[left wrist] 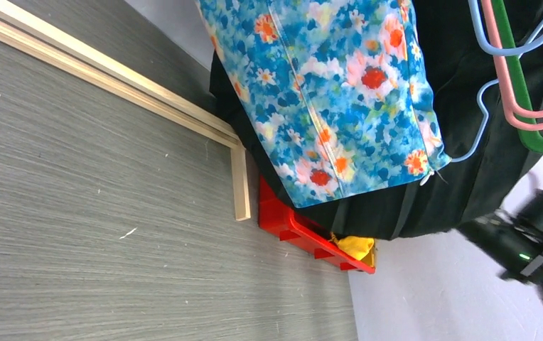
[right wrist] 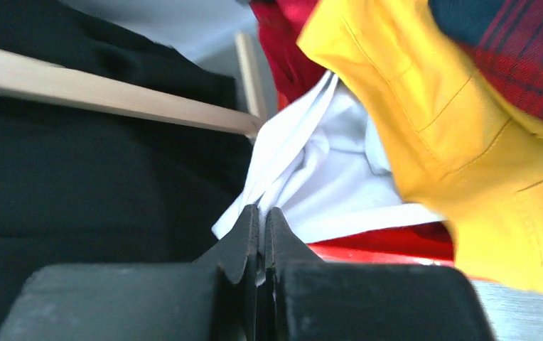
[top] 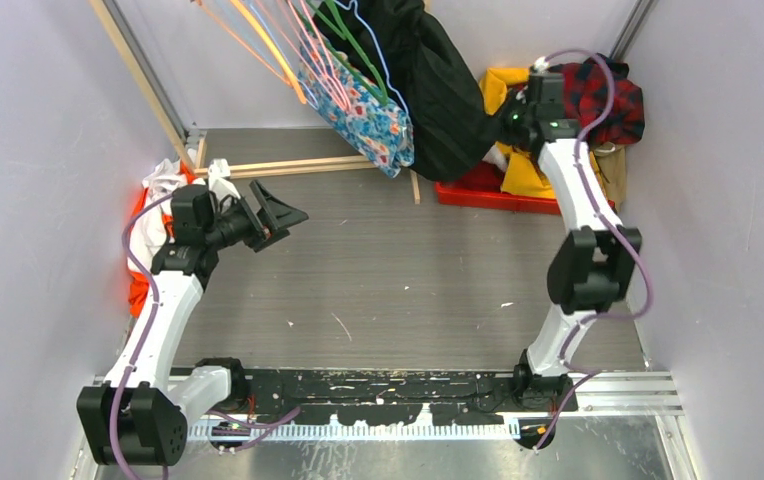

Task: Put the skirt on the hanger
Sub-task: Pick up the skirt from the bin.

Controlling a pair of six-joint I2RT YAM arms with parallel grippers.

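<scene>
My left gripper (top: 278, 214) hangs over the grey table (top: 388, 290), just beside a heap of white and orange clothes (top: 148, 225). Its fingers are spread wide, with nothing between them. Further right, at the back, the skirt (top: 370, 115) hangs among the coloured hangers (top: 278, 50), lying against the black coat (top: 438, 90) above a wooden frame (top: 288, 166). On the right, my right gripper (right wrist: 261, 224) is at the red bin (top: 478, 192). Its fingers are pressed together, and the tips meet the edge of a white garment (right wrist: 325, 177) beneath a yellow garment (right wrist: 453, 142). Some of the white cloth is pinched.
</scene>
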